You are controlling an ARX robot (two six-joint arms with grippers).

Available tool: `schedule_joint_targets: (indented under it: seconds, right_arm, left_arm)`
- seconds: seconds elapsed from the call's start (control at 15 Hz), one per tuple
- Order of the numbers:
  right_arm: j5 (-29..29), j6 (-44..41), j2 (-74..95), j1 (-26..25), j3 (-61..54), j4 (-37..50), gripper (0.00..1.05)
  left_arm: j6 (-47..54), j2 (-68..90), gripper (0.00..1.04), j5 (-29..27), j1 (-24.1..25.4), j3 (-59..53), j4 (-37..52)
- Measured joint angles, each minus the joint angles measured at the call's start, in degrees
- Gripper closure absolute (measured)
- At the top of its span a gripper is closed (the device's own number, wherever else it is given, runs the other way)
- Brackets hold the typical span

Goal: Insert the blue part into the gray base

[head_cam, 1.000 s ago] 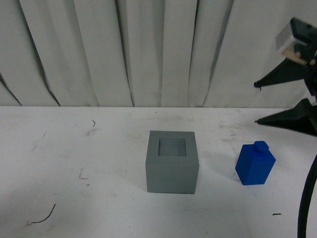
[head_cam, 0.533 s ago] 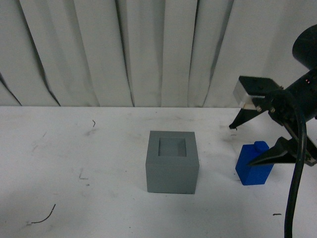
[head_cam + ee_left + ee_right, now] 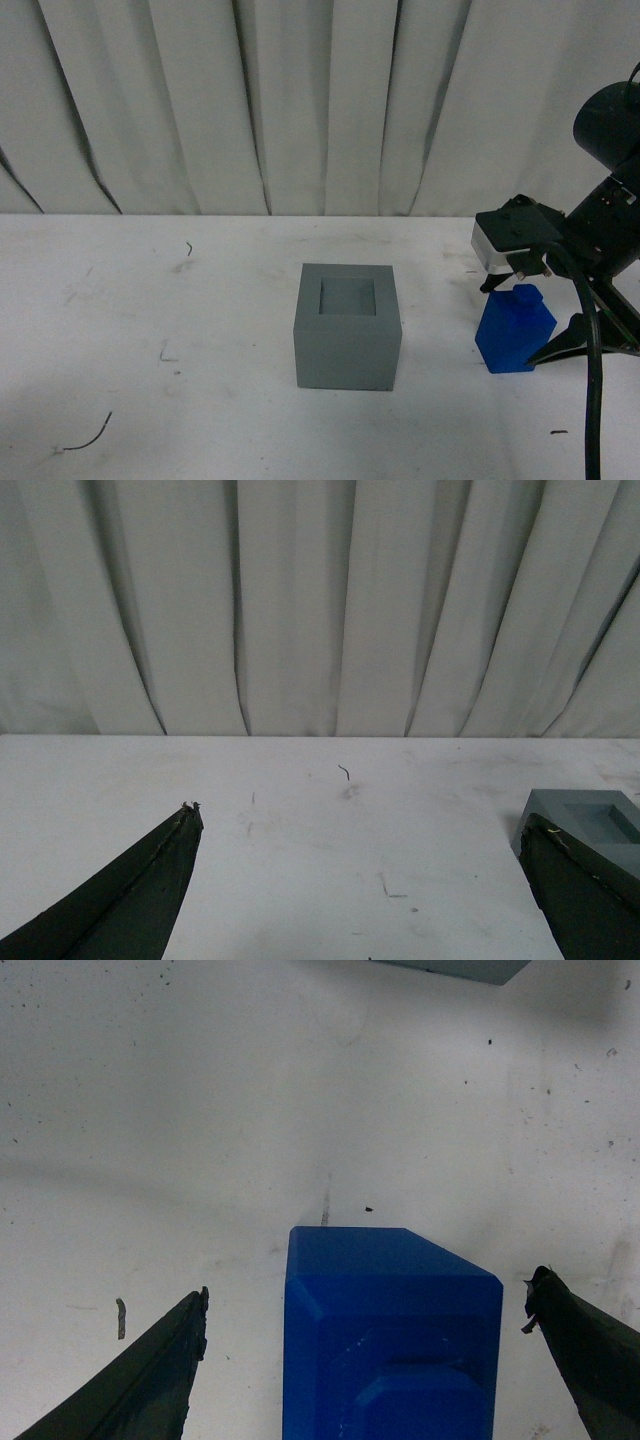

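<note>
Blue part is standing upright on the table, right of the gray base and apart from it. Right gripper is straddling it, jaws spread wide without gripping. Left gripper is hovering, jaws wide.

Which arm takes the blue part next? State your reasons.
Right. The right gripper is open astride the blue part; the left gripper, also open, views the gray base but not the part.
</note>
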Motion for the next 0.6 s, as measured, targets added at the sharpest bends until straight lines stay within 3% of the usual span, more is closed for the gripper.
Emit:
schedule_joint_targets:
  seconds: [0.07, 0.33, 0.6]
  right_arm:
    - [0.02, -0.28, 0.52, 0.0, 0.57, -0.44, 0.12]
    - [0.39, -0.96, 0.79, 0.0, 1.66, -1.14, 0.54]
    - [-0.07, -0.22, 0.04, 0.04, 1.55, -1.36, 0.58]
  left_arm:
    - [0.0, 0.0, 0.07, 0.0, 0.0, 0.0, 0.02]
    - [0.02, 0.0, 0.07, 0.0, 0.0, 0.0, 0.0]
    - [0.0, 0.0, 0.07, 0.0, 0.0, 0.0, 0.0]
